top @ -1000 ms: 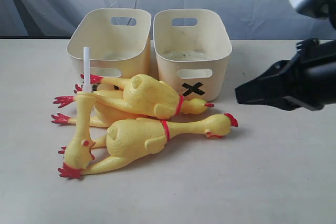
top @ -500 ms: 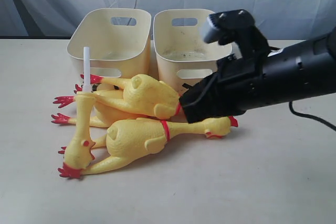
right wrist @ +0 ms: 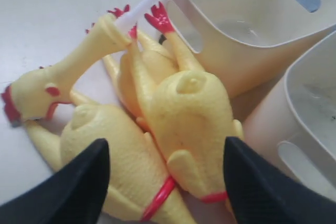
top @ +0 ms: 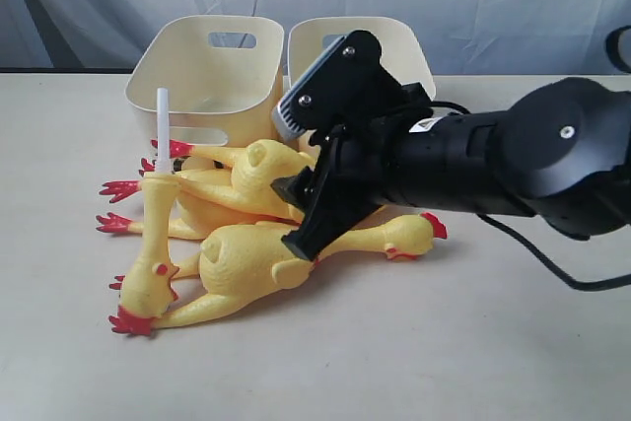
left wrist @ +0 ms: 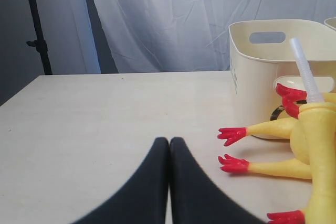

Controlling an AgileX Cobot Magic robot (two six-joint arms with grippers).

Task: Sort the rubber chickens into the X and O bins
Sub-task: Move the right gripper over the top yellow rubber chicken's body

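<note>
My right gripper (top: pixel 291 214) has swung in from the right and now hangs over the chickens (top: pixel 242 244), its jaws apart on both sides of the top chicken (right wrist: pixel 191 108). They lie just before the bins (top: pixel 202 86), and I judge none is sorted yet. Left gripper (left wrist: pixel 169 153) is closed and empty.

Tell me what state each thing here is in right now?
Left tool: shut, holding nothing.
Right tool: open, over the pile, gripping nothing.
Large chickens: lying piled together, outside the bins.
Small chicken: head down, white tube pointing up.
Bins: upright, nothing visible inside.
</note>
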